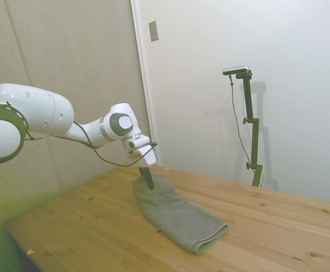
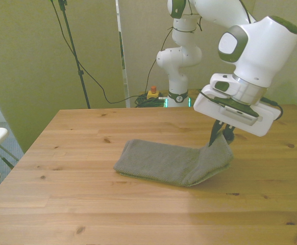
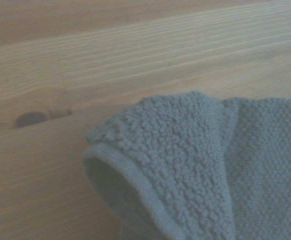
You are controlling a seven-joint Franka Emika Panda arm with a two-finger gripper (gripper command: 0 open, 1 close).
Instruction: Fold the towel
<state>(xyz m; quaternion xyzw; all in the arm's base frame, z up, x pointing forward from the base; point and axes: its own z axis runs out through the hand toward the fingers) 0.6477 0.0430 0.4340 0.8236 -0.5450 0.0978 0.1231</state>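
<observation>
The grey-brown towel lies folded in a thick strip on the wooden table. Its end on the front view's right is pulled up off the wood. My gripper is shut on that raised end, its dark fingers pinching the cloth. From the side, the gripper holds the towel's near-robot end lifted, while the far rounded end rests flat. The wrist view shows a curled towel corner with its hem, above the bare planks.
The table's edge runs close to the arm's base side. A wall stands behind the table in the side view. By the arm's base behind the table a small yellow box with a red button sits among cables.
</observation>
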